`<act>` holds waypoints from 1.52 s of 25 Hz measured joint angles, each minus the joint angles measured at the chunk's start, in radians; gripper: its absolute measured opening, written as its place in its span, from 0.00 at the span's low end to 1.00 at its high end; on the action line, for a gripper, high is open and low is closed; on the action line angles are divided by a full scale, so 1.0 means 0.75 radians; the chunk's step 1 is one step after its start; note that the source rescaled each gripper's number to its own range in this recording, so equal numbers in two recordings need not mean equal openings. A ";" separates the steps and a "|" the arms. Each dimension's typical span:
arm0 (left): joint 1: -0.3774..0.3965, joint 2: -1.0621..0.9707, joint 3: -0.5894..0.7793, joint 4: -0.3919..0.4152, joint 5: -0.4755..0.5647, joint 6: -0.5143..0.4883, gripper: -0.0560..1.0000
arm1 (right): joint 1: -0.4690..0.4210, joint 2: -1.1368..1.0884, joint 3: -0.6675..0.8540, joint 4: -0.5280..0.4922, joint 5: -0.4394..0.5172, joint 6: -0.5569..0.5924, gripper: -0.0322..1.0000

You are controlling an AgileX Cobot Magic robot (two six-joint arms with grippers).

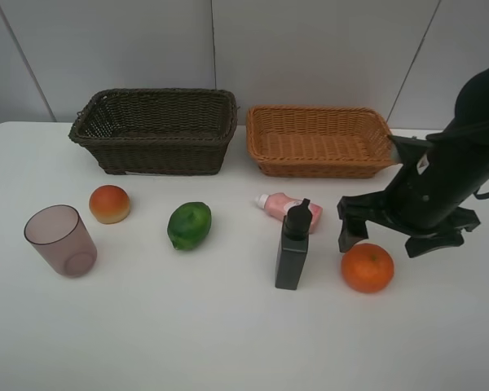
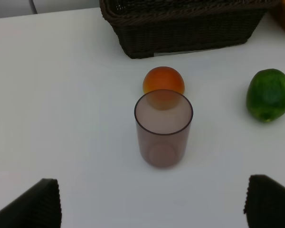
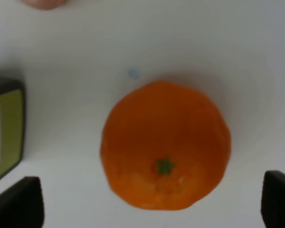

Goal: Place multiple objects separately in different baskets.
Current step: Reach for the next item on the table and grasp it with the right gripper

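Six loose items and two baskets, all on a white counter.

- The orange: in the item row, nearest the counter's right edge, green stem end up.
- The black bottle: just beside the orange on the left-edge side. It is upright, with its long axis vertical and its nozzle on top.
- The pink bottle: just behind the black bottle. It lies on its side with its long axis roughly parallel to the far edge and its white cap towards the left edge.
- The lime: mid-row; its long axis cannot be told.
- The red-orange fruit: round, between the lime and the left edge.
- The cup: translucent purplish, closest to the left edge, upright with its mouth up.
- The dark brown basket: at the far edge, left half, long sides along that edge.
- The tan basket: beside it at the far edge, right half, shallower, lying the same way.
- The right fingers: spread wide over the orange, which sits between them clear of both.
- The left fingers: spread wide, holding nothing, with the cup ahead and apart.
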 joint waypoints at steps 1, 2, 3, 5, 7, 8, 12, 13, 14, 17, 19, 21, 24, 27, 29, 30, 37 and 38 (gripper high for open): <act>0.000 0.000 0.000 0.000 0.000 0.000 1.00 | 0.000 0.012 0.000 -0.038 -0.003 0.043 0.98; 0.000 0.000 0.000 0.000 0.000 0.000 1.00 | 0.000 0.020 0.000 -0.075 -0.009 0.082 0.98; 0.000 0.000 0.000 0.000 0.000 0.000 1.00 | 0.000 0.023 0.000 -0.101 -0.024 0.106 0.98; 0.000 0.000 0.000 0.000 0.000 0.000 1.00 | 0.000 0.025 0.000 -0.108 -0.063 0.139 0.98; 0.000 0.000 0.000 0.000 0.000 0.000 1.00 | 0.000 0.025 0.000 -0.095 -0.107 0.151 0.98; 0.000 0.000 0.000 0.000 0.000 0.000 1.00 | 0.000 0.025 0.000 -0.085 -0.119 0.153 0.98; 0.000 0.000 0.000 0.000 0.000 0.000 1.00 | 0.000 0.060 0.000 -0.070 -0.147 0.157 0.98; 0.000 0.000 0.000 0.000 0.000 0.000 1.00 | 0.000 0.075 0.000 -0.070 -0.147 0.157 0.98; 0.000 0.000 0.000 0.000 0.000 0.000 1.00 | 0.000 0.092 0.000 -0.069 -0.147 0.157 0.98; 0.000 0.000 0.000 0.000 0.000 0.000 1.00 | 0.000 0.147 0.000 -0.061 -0.157 0.157 0.98; 0.000 0.000 0.000 0.000 0.000 0.000 1.00 | 0.000 0.169 0.000 -0.050 -0.177 0.157 0.98; 0.000 0.000 0.000 0.000 0.000 0.000 1.00 | 0.000 0.180 0.000 -0.040 -0.199 0.158 0.98; 0.000 0.000 0.000 0.000 0.000 0.000 1.00 | 0.000 0.196 0.000 -0.039 -0.209 0.158 0.98; 0.000 0.000 0.000 0.000 0.000 0.000 1.00 | 0.000 0.220 0.000 -0.039 -0.208 0.158 0.98; 0.000 0.000 0.000 0.000 0.000 0.000 1.00 | 0.000 0.245 -0.002 -0.039 -0.207 0.157 0.98; 0.000 0.000 0.000 0.000 0.000 0.000 1.00 | 0.000 0.254 -0.002 -0.039 -0.207 0.155 0.98; 0.000 0.000 0.000 0.000 0.000 0.000 1.00 | 0.000 0.296 -0.002 -0.039 -0.204 0.153 0.98; 0.000 0.000 0.000 0.000 0.000 0.000 1.00 | 0.000 0.301 -0.002 -0.039 -0.202 0.153 0.98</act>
